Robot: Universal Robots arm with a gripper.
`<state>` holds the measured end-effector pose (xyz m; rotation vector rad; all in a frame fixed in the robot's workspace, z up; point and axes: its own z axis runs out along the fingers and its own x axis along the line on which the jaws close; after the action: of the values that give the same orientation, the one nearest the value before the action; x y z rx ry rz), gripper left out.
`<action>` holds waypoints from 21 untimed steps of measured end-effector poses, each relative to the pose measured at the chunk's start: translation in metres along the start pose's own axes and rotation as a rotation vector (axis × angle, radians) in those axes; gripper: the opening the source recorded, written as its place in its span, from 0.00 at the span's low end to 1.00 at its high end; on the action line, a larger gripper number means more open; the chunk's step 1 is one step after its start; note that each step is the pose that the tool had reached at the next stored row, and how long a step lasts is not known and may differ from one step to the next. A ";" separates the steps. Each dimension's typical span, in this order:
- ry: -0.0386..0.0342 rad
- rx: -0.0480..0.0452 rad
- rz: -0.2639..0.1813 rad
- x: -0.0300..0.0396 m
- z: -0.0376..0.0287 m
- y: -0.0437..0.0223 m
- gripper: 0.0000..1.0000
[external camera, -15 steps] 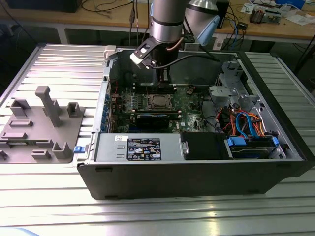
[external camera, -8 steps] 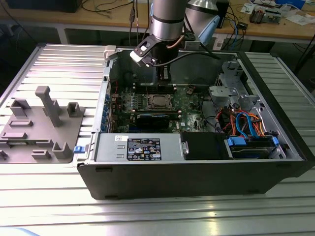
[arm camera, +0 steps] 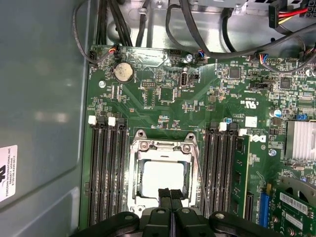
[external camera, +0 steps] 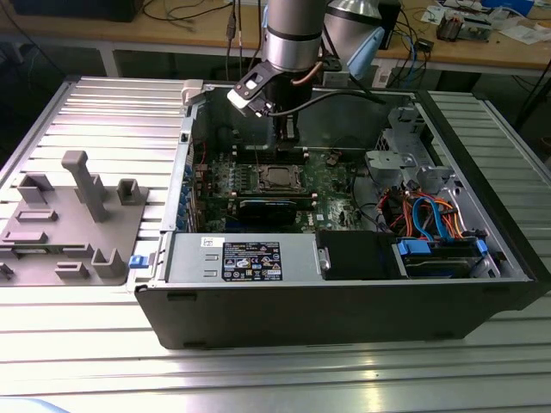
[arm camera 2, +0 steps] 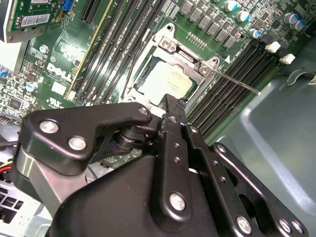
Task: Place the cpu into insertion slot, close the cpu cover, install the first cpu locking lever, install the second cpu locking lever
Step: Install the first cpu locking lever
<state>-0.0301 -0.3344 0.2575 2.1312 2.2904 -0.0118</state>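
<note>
**Slotted aluminium table** (external camera: 258, 379): the ribbed top is bare along the near edge. A grey fixture tray (external camera: 60, 228) sits toward the exterior view's left edge, right beside the case.

**Open computer case** (external camera: 344, 310): dark near wall with the power supply (external camera: 241, 258) just behind it. Blue and orange drive cables (external camera: 435, 219) lie at the exterior view's right end.

**Motherboard** (arm camera: 163, 94): green, flat on the case floor. Memory slots (arm camera: 106, 168) flank the socket on both sides, close against it.

**Insertion slot** (external camera: 277, 178): mid-board. The cpu (arm camera: 162, 177), a pale square, sits inside it.

**Cpu cover** (arm camera: 160, 146): metal frame lying down around the cpu, which shows through its cut-out centre.

**Locking lever** (arm camera 2: 237, 81): thin rod angling off the cover's corner across the memory slots. A second thin lever (arm camera 2: 130, 69) runs along the socket's opposite side.

**Gripper** (arm camera: 170, 193): fingers pressed together with nothing between them, tips over the socket frame's edge, just beside the cpu. There is open room above the board toward the far wall.

**Arm** (external camera: 293, 34): hangs over the case's far side.
</note>
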 end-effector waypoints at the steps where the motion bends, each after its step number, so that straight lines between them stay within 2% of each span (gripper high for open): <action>1: 0.0000 -0.0002 -0.011 0.0000 0.0000 0.0000 0.11; 6: 0.0003 -0.0015 -0.104 0.0000 0.0000 0.0000 0.11; 10: 0.0007 -0.0032 -0.210 0.0000 0.0000 0.0000 0.11; 16: 0.0010 -0.0044 -0.300 0.0000 0.0000 0.0000 0.11; 21: 0.0013 -0.0059 -0.404 0.0000 0.0000 0.0000 0.11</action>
<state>-0.0301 -0.3344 0.2575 1.6273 2.6705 -0.0075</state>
